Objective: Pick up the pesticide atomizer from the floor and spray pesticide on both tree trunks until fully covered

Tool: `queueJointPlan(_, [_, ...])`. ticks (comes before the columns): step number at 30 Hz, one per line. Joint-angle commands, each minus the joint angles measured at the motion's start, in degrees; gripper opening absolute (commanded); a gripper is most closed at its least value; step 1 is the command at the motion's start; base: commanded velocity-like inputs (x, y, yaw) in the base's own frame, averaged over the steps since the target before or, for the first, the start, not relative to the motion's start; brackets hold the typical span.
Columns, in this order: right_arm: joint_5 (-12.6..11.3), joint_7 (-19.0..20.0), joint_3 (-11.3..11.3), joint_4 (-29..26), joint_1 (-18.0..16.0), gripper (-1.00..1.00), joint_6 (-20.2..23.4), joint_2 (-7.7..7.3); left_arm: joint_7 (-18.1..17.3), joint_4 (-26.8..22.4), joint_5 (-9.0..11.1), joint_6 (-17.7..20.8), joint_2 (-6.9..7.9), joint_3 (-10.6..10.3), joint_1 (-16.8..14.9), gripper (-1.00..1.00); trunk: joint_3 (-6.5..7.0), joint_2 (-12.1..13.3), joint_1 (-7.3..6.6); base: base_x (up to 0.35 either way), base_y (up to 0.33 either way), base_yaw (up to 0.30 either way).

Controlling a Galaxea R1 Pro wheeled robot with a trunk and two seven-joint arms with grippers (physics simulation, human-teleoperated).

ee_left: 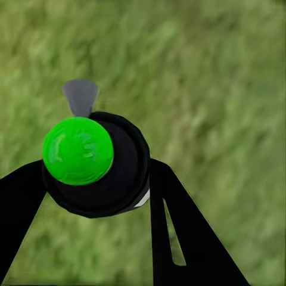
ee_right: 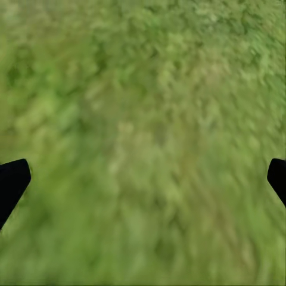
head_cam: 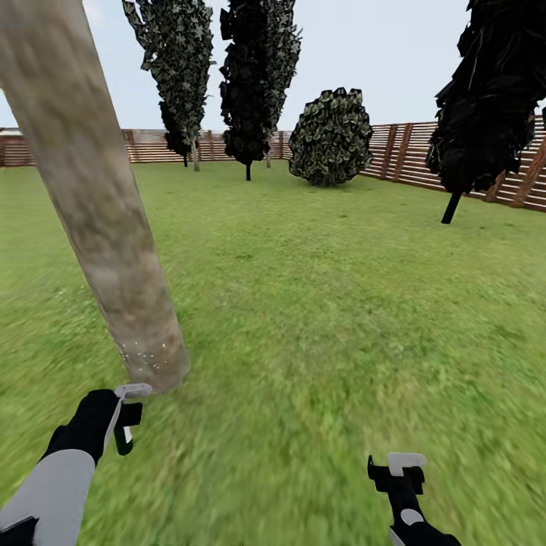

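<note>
Right at the robot's feet, the left gripper is clamped on the pesticide atomizer, a black round-bodied bottle with a bright green cap and a small grey nozzle; in the left wrist view the two black fingers press in on either side of its body. The right gripper hangs over bare grass with its jaws spread wide, the tips sitting at opposite edges of the right wrist view, holding nothing.

So the pick-up is done and we're into the spraying step. Just beyond the left gripper stands the thick, smooth, mottled grey-tan tree trunk, leaning across the head view, and a scatter of tiny white pesticide specks clings near its base. Above that the bark looks unmarked, so by my read this trunk is only started. The next move calls for lifting the nozzle and working up the column, and likely around it, before heading for the second tree, which I can't pick out from here.

Room to move? Plenty. The blurry green grass floor runs open to the right and ahead. Further out stand thin-trunked dark-leaved trees and a rounded dark bush, and the brown slatted wooden fence closes off the garden at the back.
</note>
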Motion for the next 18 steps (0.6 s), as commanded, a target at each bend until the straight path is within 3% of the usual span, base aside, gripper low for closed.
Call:
queueJointPlan(1, [0.6,-0.3,-0.2,0.1,0.0,1.0,-0.1,0.01,-0.6,-0.1,-0.8,0.3,-0.16,0.2,-1.0,-1.0,-0.05,0.0,-0.01,-0.002,-0.001,0.277])
queueJointPlan(7, [0.6,-0.2,-0.2,0.1,0.0,1.0,-0.1,0.01,-1.3,-0.1,-0.8,0.8,-0.74,-0.2,-7.7,-1.0,-0.05,0.0,-0.01,0.0,0.0,0.16])
queueJointPlan(10, [0.6,-0.2,-0.2,0.1,0.0,1.0,-0.1,-0.07,-1.3,0.0,-0.8,2.7,-1.94,-0.8,-9.8,-1.0,-0.05,0.0,-0.01,0.0,0.0,0.009])
queueJointPlan(12, [0.6,-0.3,-0.3,0.1,0.0,1.0,-0.1,-0.11,-1.4,-0.1,-0.9,4.3,-0.31,-0.9,-10.4,-1.0,-0.05,0.0,-0.01,0.0,0.0,0.001])
queueJointPlan(13, [0.6,-0.3,-0.3,0.1,0.0,1.0,-0.1,-0.11,-1.5,0.0,-0.8,4.7,2.19,-1.0,-10.5,-1.0,-0.05,0.0,-0.01,0.0,0.0,0.0])
queueJointPlan(14, [0.6,-0.3,-0.2,0.1,0.1,1.0,-0.1,-0.1,-2.0,0.1,-0.8,4.8,3.37,-1.0,-10.6,-1.0,-0.05,0.0,-0.01,0.0,0.0,0.0])
queueJointPlan(15, [0.6,-0.3,-0.2,0.1,0.1,1.0,-0.1,-0.09,-2.6,0.1,-0.8,4.8,3.68,-1.0,-10.6,-1.0,-0.05,0.0,-0.01,0.0,0.0,0.0])
queueJointPlan(16, [0.6,-0.3,-0.2,0.1,0.2,1.0,-0.1,-0.09,-3.5,0.0,-0.8,4.9,3.74,-1.1,-10.6,-1.0,-0.05,0.0,-0.01,0.0,0.0,0.0])
queueJointPlan(18, [0.6,-0.3,-0.2,0.1,0.3,1.0,0.0,-0.08,-5.8,-0.1,-0.9,5.0,1.34,-3.6,-11.1,-1.0,-0.05,0.0,-0.01,0.0,0.0,0.0])
